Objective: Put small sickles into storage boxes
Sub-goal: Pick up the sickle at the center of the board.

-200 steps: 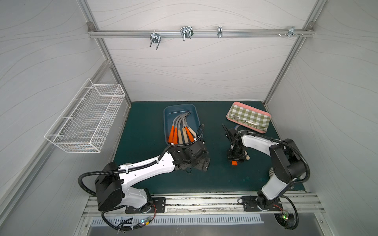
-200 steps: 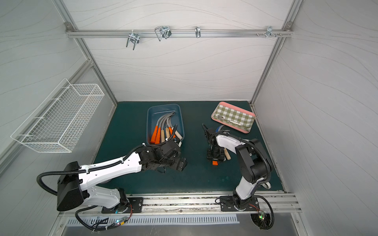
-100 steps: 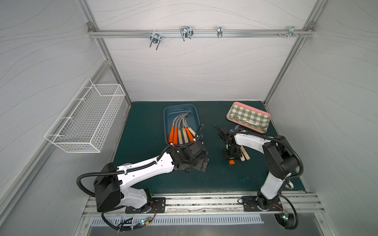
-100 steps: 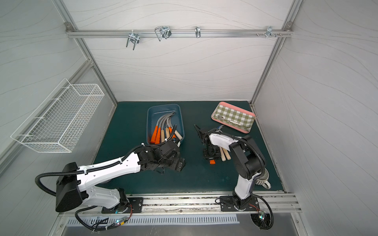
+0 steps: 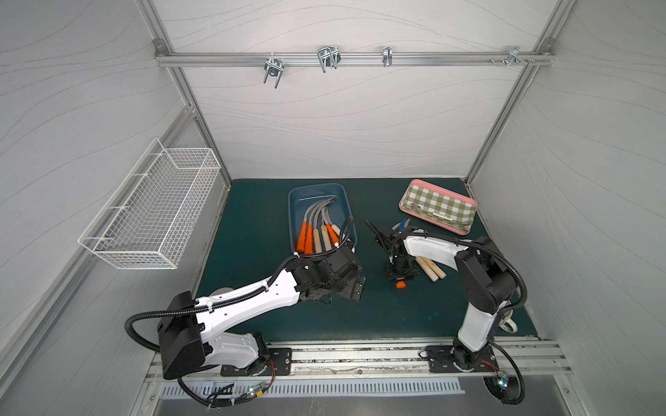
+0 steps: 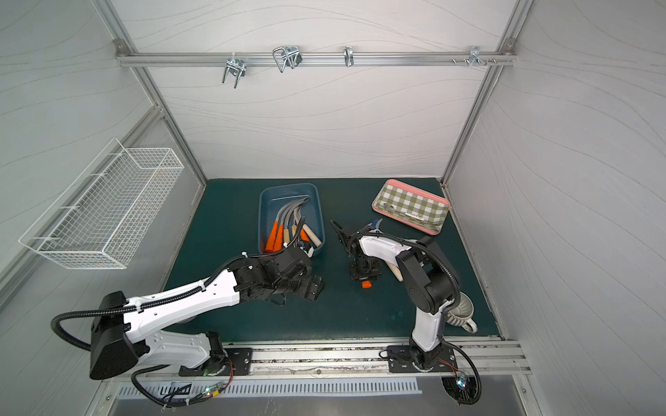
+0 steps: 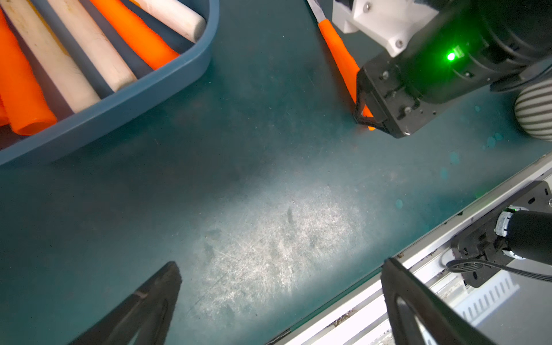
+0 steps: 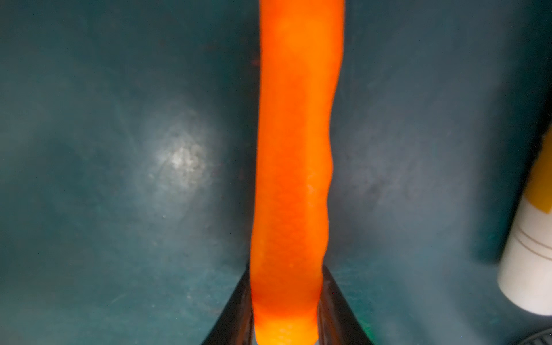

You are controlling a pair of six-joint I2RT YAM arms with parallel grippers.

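Right gripper (image 8: 286,301) was clamped on the orange-handled sickle (image 8: 294,134) near its butt end. The handle's long axis ran straight out between the jaws, low over the green mat (image 5: 252,223). The blue storage tub (image 5: 301,201) lay to its left (several sickles already inside), nearer the wide-open left gripper (image 7: 280,265).

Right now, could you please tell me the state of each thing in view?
left gripper: open, empty, above the mat.
right gripper: shut on the orange-handled sickle.
orange-handled sickle: gripped, lying on the mat.
storage tub: holding several sickles.
wooden-handled sickles: loose on the mat.
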